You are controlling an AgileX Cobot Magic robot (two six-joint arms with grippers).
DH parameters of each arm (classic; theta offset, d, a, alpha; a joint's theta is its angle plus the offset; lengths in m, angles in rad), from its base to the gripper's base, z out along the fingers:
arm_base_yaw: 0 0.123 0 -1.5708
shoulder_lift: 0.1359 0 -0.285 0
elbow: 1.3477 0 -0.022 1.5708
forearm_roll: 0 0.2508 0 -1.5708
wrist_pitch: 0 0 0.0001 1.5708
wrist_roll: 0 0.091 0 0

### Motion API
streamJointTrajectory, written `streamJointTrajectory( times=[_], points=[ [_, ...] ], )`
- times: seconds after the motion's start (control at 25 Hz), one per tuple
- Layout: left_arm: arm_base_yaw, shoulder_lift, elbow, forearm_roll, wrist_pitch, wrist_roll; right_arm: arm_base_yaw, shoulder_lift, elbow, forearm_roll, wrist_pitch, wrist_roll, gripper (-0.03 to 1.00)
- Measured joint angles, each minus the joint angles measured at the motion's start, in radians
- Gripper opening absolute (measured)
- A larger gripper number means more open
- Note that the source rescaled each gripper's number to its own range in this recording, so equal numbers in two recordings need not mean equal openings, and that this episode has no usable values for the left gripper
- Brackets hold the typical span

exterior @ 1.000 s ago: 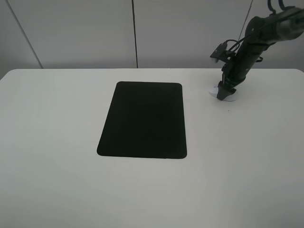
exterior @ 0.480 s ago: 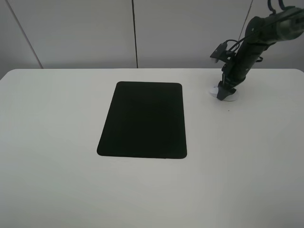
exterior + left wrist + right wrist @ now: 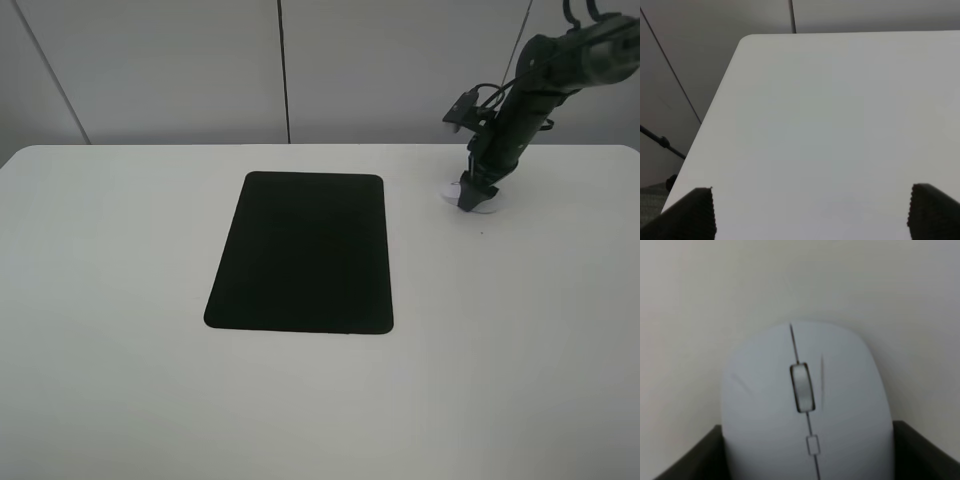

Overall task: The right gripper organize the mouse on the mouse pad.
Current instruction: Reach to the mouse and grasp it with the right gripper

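Right tool (image 3: 469,200): down on the mouse (image 3: 840,405) at the far right of the bench (image 3: 120,300). In the right wrist view its dark fingers (image 3: 685,460) sit hard against both flanks of the white shell with no gap showing, so I judge it pinching the mouse.
Bench: white and flat, carrying the pad and the mouse.
Mouse pad (image 3: 300,250): black rectangle lying flat near the middle of the bench, nothing on it, well apart from the mouse and to the left of it in the high view.
Left tool (image 3: 812,212): spread wide, hanging over a bare corner of the bench, holding nothing; it is out of the high view.
Mouse: on the bench beside the pad's far right corner, not on the pad, mostly hidden under the right tool in the high view. Its scroll wheel (image 3: 802,387) points away from the wrist.
Change: almost none over the last second. The right arm holds the same pose and the mouse sits on the same spot; no lift shows.
Meaning for the task: the pause over the mouse reads as the grip being made. The carry to the pad is not yet begun, so most of the work remains.
Next move: lift just clear, travel left, and set the mouse down inside the pad's edges.
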State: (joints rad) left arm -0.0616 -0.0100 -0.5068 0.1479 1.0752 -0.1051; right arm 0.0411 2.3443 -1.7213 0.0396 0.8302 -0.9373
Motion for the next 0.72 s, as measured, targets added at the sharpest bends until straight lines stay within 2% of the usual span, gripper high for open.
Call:
streamJointTrajectory(
  times=[0.72],
  points=[
    [0.0,0.0,0.0,0.0,0.0,0.0,0.0,0.0,0.0,-0.003,0.001,0.001,0.0]
  ],
)
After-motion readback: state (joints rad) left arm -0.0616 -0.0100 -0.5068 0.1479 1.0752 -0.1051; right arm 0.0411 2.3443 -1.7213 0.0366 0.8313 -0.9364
